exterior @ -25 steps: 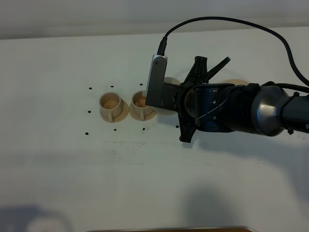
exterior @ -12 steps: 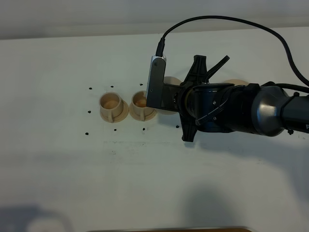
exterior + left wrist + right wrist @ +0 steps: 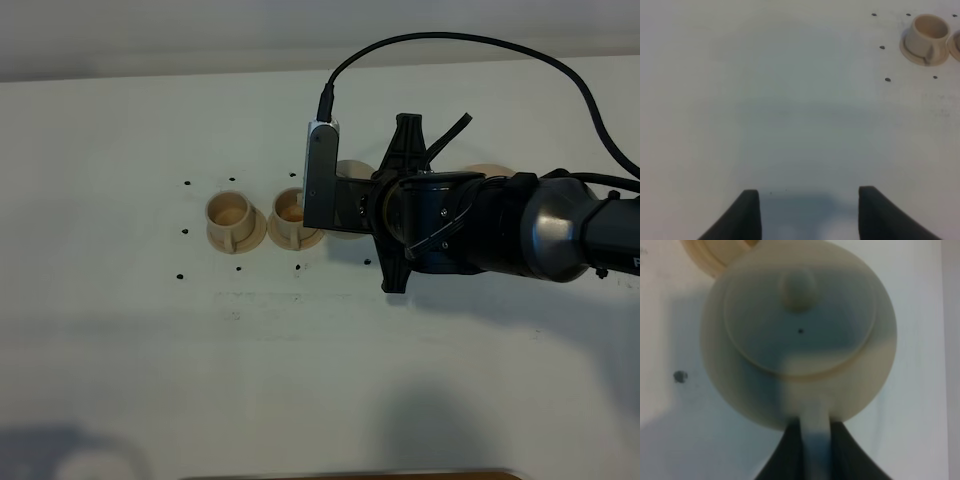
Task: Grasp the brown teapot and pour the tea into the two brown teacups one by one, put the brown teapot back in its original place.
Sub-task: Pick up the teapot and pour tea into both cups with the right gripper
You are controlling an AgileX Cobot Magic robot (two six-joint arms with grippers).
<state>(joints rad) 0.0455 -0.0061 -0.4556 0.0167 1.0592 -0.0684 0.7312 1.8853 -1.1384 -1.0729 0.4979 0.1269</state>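
As it reaches leftward, the right end effector [image 3: 815, 435] seemingly pinches the teapot [image 3: 800, 335].

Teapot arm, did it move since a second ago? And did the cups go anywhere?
Only a little. The right gripper rolled slightly at the wrist, so its silver camera leaned toward the cups and now stands straighter. It kept its grip on the brown teapot by the handle. The near teacup, the far teacup and the big saucer stayed put.
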